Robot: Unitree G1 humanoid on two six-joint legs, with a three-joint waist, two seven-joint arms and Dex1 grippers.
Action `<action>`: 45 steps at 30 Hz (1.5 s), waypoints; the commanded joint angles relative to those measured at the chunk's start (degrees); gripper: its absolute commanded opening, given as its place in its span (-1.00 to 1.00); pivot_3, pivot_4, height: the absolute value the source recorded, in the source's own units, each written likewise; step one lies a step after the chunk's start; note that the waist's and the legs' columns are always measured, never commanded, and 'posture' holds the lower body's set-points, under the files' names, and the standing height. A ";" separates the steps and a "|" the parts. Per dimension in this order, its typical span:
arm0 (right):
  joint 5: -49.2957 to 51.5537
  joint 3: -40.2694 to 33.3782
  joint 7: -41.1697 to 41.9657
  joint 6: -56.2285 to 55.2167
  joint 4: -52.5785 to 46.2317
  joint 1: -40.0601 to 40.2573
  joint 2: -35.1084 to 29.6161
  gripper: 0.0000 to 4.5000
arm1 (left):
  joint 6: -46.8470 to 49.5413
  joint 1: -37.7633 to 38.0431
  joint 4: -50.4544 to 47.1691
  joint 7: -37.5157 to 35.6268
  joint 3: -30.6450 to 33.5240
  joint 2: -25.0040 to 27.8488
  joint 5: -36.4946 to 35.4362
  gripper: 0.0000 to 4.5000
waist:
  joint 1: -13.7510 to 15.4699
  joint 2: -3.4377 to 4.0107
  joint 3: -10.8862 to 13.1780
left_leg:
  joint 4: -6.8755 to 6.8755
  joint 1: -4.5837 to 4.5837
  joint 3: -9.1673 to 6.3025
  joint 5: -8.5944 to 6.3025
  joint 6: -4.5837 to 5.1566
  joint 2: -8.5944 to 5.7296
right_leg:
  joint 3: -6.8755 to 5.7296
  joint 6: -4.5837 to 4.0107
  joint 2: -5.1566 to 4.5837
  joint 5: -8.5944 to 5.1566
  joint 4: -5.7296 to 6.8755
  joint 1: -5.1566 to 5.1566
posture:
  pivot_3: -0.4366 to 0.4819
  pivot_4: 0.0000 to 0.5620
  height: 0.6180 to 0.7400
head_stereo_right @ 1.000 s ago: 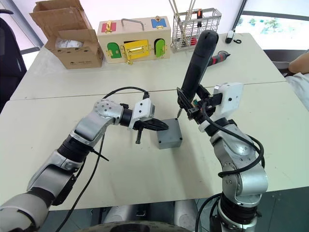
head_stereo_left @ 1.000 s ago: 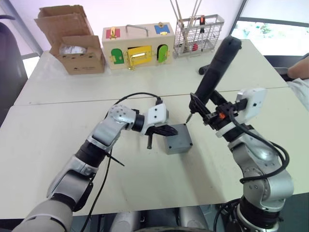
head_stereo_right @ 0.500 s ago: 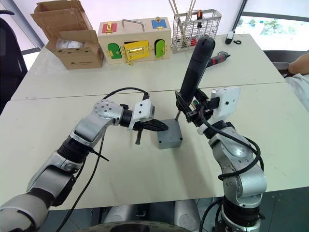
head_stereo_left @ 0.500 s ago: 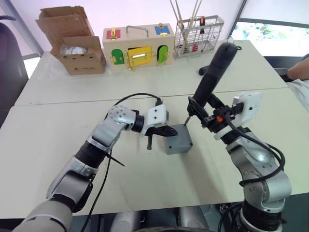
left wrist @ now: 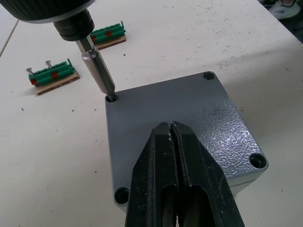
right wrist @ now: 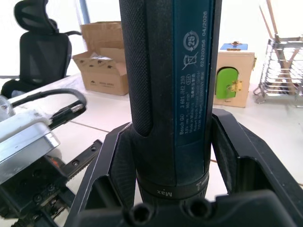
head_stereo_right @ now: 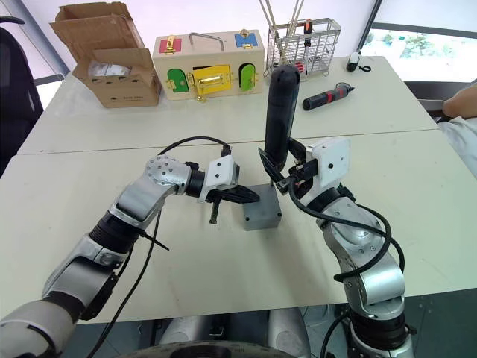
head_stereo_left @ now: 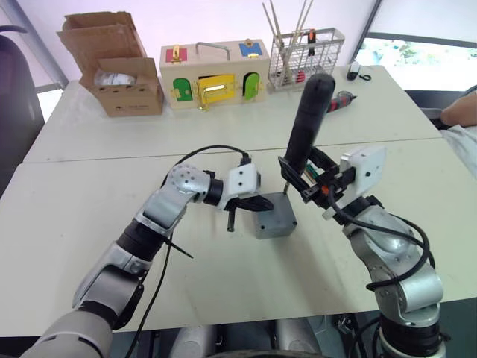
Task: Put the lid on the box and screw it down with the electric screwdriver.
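The grey lid (left wrist: 189, 111) lies flat on the small grey box (head_stereo_left: 276, 220) at the table's middle. My left gripper (left wrist: 171, 130) is shut with nothing between its fingers, and its tips rest on the lid's top. The dark electric screwdriver (head_stereo_left: 302, 119) stands nearly upright over the box, with my right gripper (head_stereo_left: 304, 177) shut on its lower body. Its metal bit (left wrist: 97, 68) sits in one corner screw hole of the lid. The lid's other corner holes show as dark openings.
A cardboard box (head_stereo_left: 119, 74), a wooden box with coloured doors (head_stereo_left: 214, 72) and a wire basket (head_stereo_left: 305, 46) line the far edge. A red-and-black screwdriver (head_stereo_left: 339, 102) lies at far right. Green screw strips (left wrist: 52, 75) lie near the box. A person's arm (head_stereo_left: 460, 112) is at the right edge.
My right gripper moved left and tipped the electric screwdriver closer to upright, bringing its bit onto the lid's corner. The left arm stayed put.
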 commanded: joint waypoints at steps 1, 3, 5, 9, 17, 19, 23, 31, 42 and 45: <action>0.55 2.05 -0.48 4.04 3.83 2.93 0.16 -0.14 | -0.38 0.54 -0.24 -0.23 -0.86 -0.20 0.74 -1.00 | 0.01 -0.07 -0.05 | 0.00 0.00 0.00 0.00 0.00 0.00 | 0.00 0.00 0.00 0.00 0.00 0.00 | -0.05 -0.47 0.95; 0.12 2.70 -0.99 3.99 4.37 4.04 0.32 -0.14 | -0.24 0.63 -0.42 -0.31 -0.92 -0.18 0.87 -1.00 | 0.02 -0.19 -0.17 | 0.00 0.02 0.00 0.00 0.00 0.01 | 0.00 0.00 0.01 0.00 0.00 0.01 | -0.05 -0.47 0.95; 0.14 2.91 -1.43 3.70 4.22 4.66 0.61 -0.14 | -0.50 0.69 -0.64 -0.51 -1.18 0.11 1.34 -1.00 | 0.02 -0.39 -0.38 | -0.03 0.11 -0.01 -0.01 0.01 0.04 | 0.00 0.00 0.03 0.00 -0.01 0.10 | -0.05 -0.47 0.95; -0.57 4.16 -1.33 3.49 3.93 5.66 -0.25 -0.14 | -0.49 0.70 -1.22 -1.24 -1.30 0.62 1.57 -1.00 | 0.06 -0.53 -0.54 | -0.42 1.01 0.00 -0.10 0.16 0.06 | 0.00 -0.01 0.05 -0.02 -0.45 1.01 | -0.05 -0.47 0.95; -1.16 4.62 -1.73 2.70 4.18 6.35 -0.20 -0.14 | -0.52 0.60 -1.00 -1.56 -1.39 0.58 1.75 -1.00 | 0.04 -0.56 -0.64 | -0.92 1.90 -0.01 -0.32 0.47 0.21 | -0.01 -0.01 0.16 -0.03 -1.13 1.73 | -0.05 -0.47 0.95; -1.25 4.58 -1.72 2.66 4.17 6.44 -0.19 -0.14 | -0.48 0.63 -1.00 -1.55 -1.35 0.54 1.77 -1.00 | 0.06 -0.57 -0.65 | -0.92 1.90 -0.01 -0.32 0.47 0.21 | -0.01 -0.01 0.16 -0.03 -1.13 1.73 | -0.05 -0.47 0.95; -1.22 4.37 -1.57 2.66 4.08 6.41 -0.25 -0.14 | -0.52 0.58 -0.78 -1.48 -1.33 0.42 1.79 -1.00 | 0.07 -0.57 -0.65 | -0.92 1.90 -0.02 -0.32 0.46 0.21 | 0.00 -0.01 0.15 -0.03 -1.14 1.73 | -0.05 -0.47 0.95; -0.80 3.17 -1.09 3.10 3.72 5.85 -1.43 -0.14 | -0.64 0.67 -0.42 -1.28 -1.28 0.17 1.78 -1.00 | 0.11 -0.57 -0.65 | -0.92 1.88 -0.02 -0.33 0.46 0.21 | 0.01 -0.01 0.14 -0.03 -1.18 1.72 | -0.05 -0.47 0.95; 14.45 -10.14 1.37 18.37 -5.95 -10.87 -8.50 -0.14 | 4.09 -3.39 1.64 -1.52 5.16 -0.07 -3.98 -1.00 | 0.24 -0.46 -0.29 | -0.85 1.49 0.01 -0.32 0.46 0.19 | 0.04 -0.02 0.09 -0.03 -1.32 1.65 | -0.05 -0.47 0.95; 29.65 -18.34 1.87 25.43 -5.87 -19.59 -9.26 -0.14 | 7.49 -5.75 1.85 -2.67 9.14 -0.06 -8.64 -1.00 | 0.21 -0.29 -0.13 | -0.75 0.49 -0.05 0.01 -0.09 0.20 | 0.02 -0.01 0.09 -0.01 -1.02 0.57 | -0.05 -0.47 0.95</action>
